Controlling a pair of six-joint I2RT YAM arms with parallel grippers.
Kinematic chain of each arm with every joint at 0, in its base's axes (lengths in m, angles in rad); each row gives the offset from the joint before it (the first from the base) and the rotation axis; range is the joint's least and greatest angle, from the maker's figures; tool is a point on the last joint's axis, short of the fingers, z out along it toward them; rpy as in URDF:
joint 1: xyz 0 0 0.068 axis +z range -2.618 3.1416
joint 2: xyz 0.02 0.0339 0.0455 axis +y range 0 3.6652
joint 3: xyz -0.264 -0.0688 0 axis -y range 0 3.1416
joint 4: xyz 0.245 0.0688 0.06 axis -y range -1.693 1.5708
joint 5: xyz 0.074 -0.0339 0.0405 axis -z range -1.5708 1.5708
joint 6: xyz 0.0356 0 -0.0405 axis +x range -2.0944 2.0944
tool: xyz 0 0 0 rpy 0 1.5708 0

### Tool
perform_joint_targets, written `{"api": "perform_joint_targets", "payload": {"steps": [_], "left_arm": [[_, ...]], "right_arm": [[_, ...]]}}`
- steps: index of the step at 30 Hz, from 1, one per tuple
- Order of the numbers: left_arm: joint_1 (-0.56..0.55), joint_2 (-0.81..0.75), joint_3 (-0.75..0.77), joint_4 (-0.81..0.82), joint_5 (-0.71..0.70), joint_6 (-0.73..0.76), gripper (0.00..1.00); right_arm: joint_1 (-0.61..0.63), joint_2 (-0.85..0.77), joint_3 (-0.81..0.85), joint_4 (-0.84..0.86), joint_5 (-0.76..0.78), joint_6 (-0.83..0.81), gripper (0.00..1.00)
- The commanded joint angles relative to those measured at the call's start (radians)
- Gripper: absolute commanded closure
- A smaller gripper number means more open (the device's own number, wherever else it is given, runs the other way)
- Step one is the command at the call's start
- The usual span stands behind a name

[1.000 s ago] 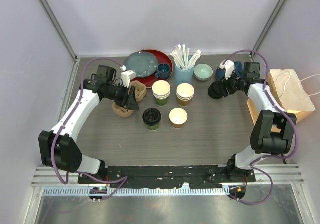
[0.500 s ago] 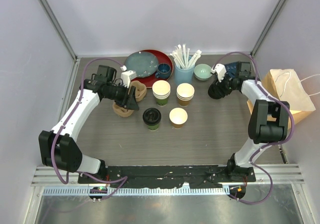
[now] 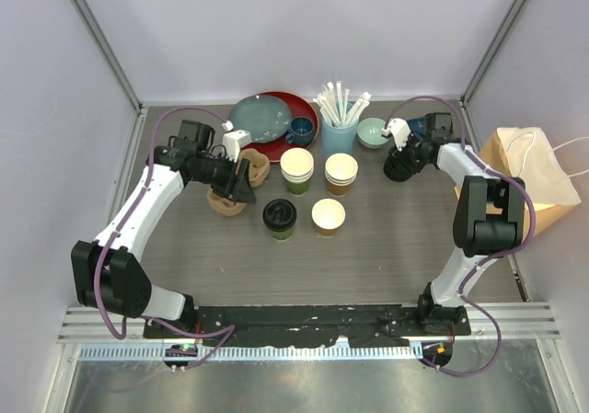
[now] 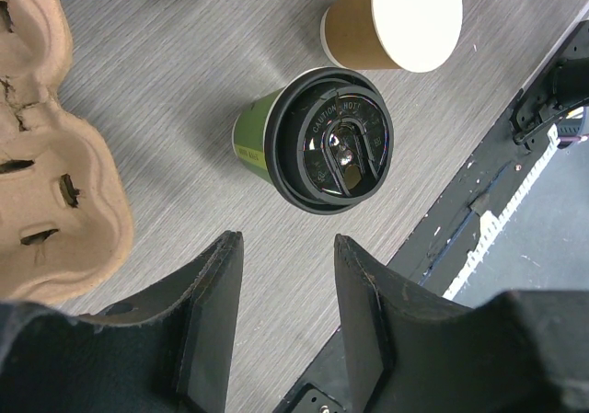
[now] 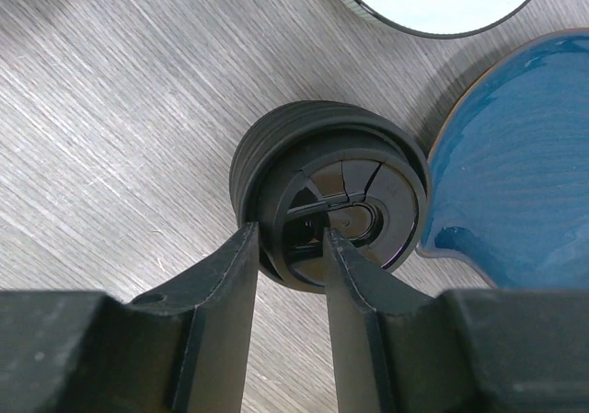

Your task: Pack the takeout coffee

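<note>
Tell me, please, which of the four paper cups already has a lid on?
The front-left green cup: it alone is capped with a black lid; the rest show open cream tops.

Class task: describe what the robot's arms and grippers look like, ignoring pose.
The left arm and right arm have white shells, black joints and black bases. A purple cable loops along each. The left gripper and right gripper each have two flat, matte black fingers.

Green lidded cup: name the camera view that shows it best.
Left wrist. The green lidded cup sits mid-frame, its black lid's lettering readable, just beyond the open left claw. Top external shows it small, beside a lidless brown cup. Right wrist does not show it.
</note>
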Motion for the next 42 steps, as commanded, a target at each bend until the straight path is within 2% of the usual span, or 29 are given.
{"api": "perform_joint_targets", "payload": {"steps": [1, 2, 6, 10, 11, 14, 19, 22, 26, 32, 37, 39, 42], "left_arm": [[0.002, -0.010, 0.032, -0.008, 0.007, 0.020, 0.52], [0.002, -0.010, 0.034, -0.009, 0.007, 0.021, 0.52], [0.002, -0.011, 0.034, -0.012, 0.010, 0.023, 0.52], [0.002, -0.010, 0.034, -0.014, 0.012, 0.027, 0.52], [0.002, -0.010, 0.034, -0.014, 0.012, 0.026, 0.52], [0.002, -0.010, 0.034, -0.017, 0.015, 0.029, 0.52], [0.002, -0.008, 0.040, -0.017, 0.018, 0.029, 0.52], [0.002, -0.010, 0.040, -0.016, 0.019, 0.030, 0.52], [0.004, -0.008, 0.046, -0.012, 0.015, 0.029, 0.52], [0.002, -0.012, 0.051, -0.005, 0.004, 0.032, 0.50], [0.002, -0.010, 0.055, -0.005, -0.017, 0.033, 0.49], [0.002, -0.012, 0.056, -0.006, -0.028, 0.035, 0.49], [0.005, -0.022, 0.048, -0.002, -0.051, 0.035, 0.48]], "right_arm": [[0.003, -0.002, 0.045, 0.016, 0.018, -0.016, 0.61], [0.003, -0.002, 0.045, 0.016, 0.021, -0.016, 0.63], [0.003, -0.005, 0.048, 0.008, 0.025, -0.016, 0.81], [0.003, -0.014, 0.054, -0.012, 0.009, -0.016, 0.89], [0.004, -0.016, 0.059, -0.015, 0.012, -0.015, 0.95], [0.006, -0.037, 0.065, -0.022, 0.024, -0.005, 0.99], [0.007, -0.064, 0.100, -0.067, 0.028, 0.005, 0.99], [0.021, -0.082, 0.148, -0.097, 0.086, 0.062, 0.99], [0.065, -0.146, 0.229, -0.169, 0.166, 0.242, 0.99], [0.272, -0.277, 0.283, -0.304, 0.373, 0.393, 0.99], [0.384, -0.330, 0.388, -0.490, 0.345, 0.720, 0.99], [0.420, -0.327, 0.419, -0.580, 0.332, 0.790, 0.99], [0.557, -0.314, 0.441, -0.677, 0.312, 0.861, 0.99]]}}
